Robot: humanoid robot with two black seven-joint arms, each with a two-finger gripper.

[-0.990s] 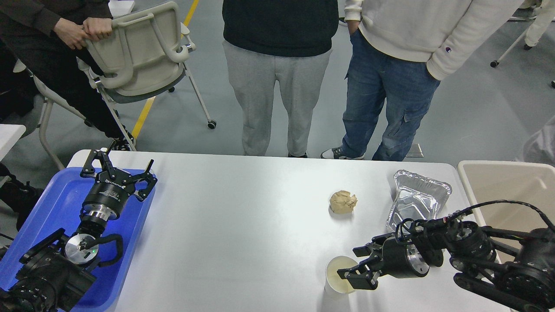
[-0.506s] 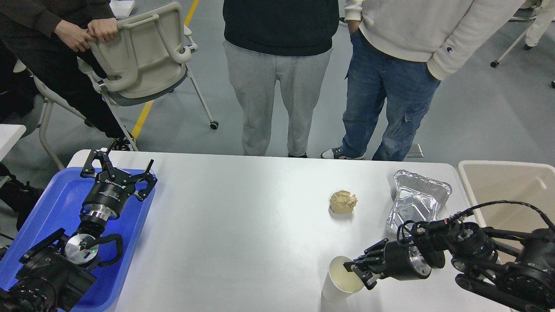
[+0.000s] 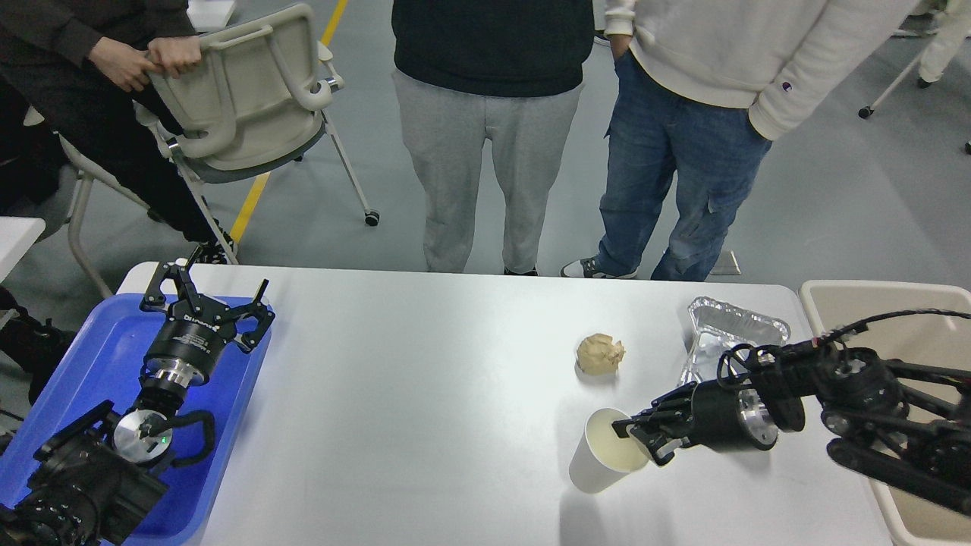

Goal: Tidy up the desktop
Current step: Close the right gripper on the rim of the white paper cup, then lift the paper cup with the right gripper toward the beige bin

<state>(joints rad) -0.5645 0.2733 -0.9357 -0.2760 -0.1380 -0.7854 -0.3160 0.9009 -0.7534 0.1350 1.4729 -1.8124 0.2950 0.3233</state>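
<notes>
The white desktop (image 3: 425,394) carries a crumpled brown paper ball (image 3: 600,353), a foil tray (image 3: 727,341) and a white paper cup (image 3: 603,459). My right gripper (image 3: 639,438) is shut on the cup's rim, with one finger inside the mouth. The cup is tilted and held a little above the desktop, near the front right. My left gripper (image 3: 205,292) is open and empty over the blue tray (image 3: 91,364) at the left edge.
A beige bin (image 3: 887,318) stands off the right end of the desktop. Two people stand behind the far edge. A beige chair (image 3: 243,91) with a seated person is at the back left.
My right gripper closed on the cup's rim, then lifted and tilted it, moving it up and slightly right. The left arm has not moved.
</notes>
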